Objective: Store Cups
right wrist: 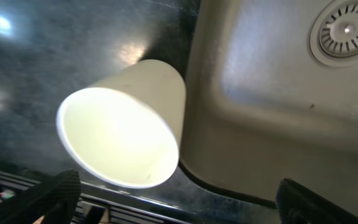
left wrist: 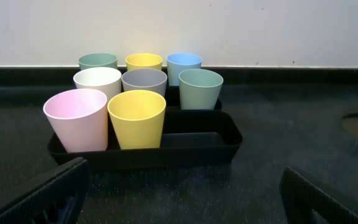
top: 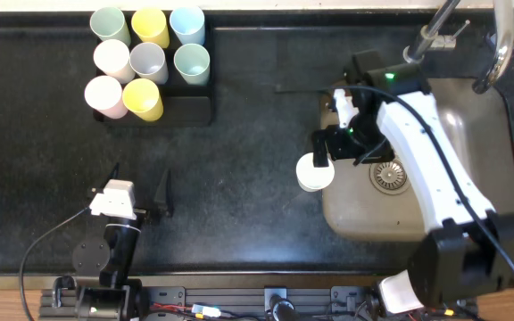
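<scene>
Left wrist: left gripper [left wrist: 185, 190] released, empty; tray [left wrist: 216, 146] of eight cups [left wrist: 137, 118] at 12 o'clock. Right wrist: right gripper [right wrist: 176, 202] spread wider than white cup [right wrist: 123, 130], gripping nothing. Top: white cup at 9 o'clock rim of sink [top: 480, 116].

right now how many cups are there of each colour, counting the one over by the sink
green cups: 2
yellow cups: 2
white cups: 2
blue cup: 1
grey cup: 1
pink cup: 1
total: 9
</scene>
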Robot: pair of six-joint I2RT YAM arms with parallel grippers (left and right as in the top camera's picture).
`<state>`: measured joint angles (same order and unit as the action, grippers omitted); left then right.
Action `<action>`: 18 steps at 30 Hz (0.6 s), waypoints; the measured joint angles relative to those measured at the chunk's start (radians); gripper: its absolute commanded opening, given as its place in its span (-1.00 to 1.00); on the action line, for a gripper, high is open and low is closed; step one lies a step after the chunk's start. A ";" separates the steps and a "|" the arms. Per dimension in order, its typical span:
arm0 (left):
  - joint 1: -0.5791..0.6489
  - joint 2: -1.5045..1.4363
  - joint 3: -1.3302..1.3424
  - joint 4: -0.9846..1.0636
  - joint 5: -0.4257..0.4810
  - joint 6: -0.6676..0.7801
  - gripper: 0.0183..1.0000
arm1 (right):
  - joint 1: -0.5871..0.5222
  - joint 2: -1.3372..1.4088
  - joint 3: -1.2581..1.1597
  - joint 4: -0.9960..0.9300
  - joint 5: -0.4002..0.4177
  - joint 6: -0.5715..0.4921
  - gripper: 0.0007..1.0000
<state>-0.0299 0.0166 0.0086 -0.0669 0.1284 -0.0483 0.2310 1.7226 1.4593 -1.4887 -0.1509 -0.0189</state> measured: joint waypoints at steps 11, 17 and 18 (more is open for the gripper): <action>0.000 0.000 0.000 0.000 0.000 0.000 1.00 | 0.033 0.113 -0.005 0.035 0.057 -0.006 0.37; 0.000 0.000 0.000 0.000 0.000 0.000 1.00 | 0.060 0.116 -0.062 0.095 0.068 -0.009 -0.36; 0.000 0.000 0.000 0.000 0.000 0.000 1.00 | 0.065 0.116 -0.069 0.104 0.071 -0.010 -0.49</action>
<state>-0.0299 0.0166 0.0086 -0.0669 0.1284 -0.0479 0.2962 1.8385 1.3899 -1.3846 -0.0803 -0.0288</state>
